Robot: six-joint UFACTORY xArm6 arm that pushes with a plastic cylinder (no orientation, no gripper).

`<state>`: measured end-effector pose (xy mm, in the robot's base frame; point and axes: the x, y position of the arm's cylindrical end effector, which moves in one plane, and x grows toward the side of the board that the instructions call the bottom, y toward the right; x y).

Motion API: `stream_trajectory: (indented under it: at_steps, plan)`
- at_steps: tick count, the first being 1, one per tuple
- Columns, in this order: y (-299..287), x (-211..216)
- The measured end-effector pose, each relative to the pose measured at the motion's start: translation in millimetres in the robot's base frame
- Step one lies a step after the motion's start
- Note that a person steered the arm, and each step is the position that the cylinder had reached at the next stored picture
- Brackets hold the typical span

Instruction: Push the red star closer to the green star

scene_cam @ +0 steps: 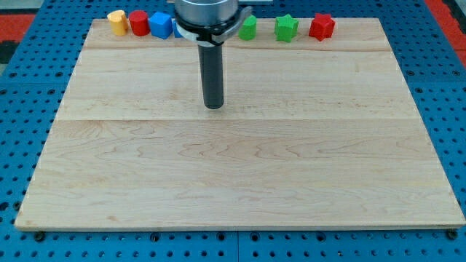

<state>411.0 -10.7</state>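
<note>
The red star [321, 27] sits at the view's top right, near the board's top edge. The green star [286, 28] lies just to its left, a small gap between them. My tip [213, 106] rests on the board well below and to the left of both stars, touching no block. The rod rises from it to the arm's head at the view's top.
Along the top edge stand a yellow heart-like block [116, 22], a red block [138, 22], a blue block [160, 24] and a green block [248, 28]. Another blue block is partly hidden behind the arm's head. The wooden board [240, 175] lies on a blue pegboard.
</note>
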Motion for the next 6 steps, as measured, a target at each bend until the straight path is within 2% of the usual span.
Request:
stream_trajectory:
  at_steps: [1, 2, 3, 4, 5, 6]
  plan:
    - [131, 10]
    - [205, -44]
    - [310, -111]
    - [347, -183]
    - [302, -219]
    - [297, -220]
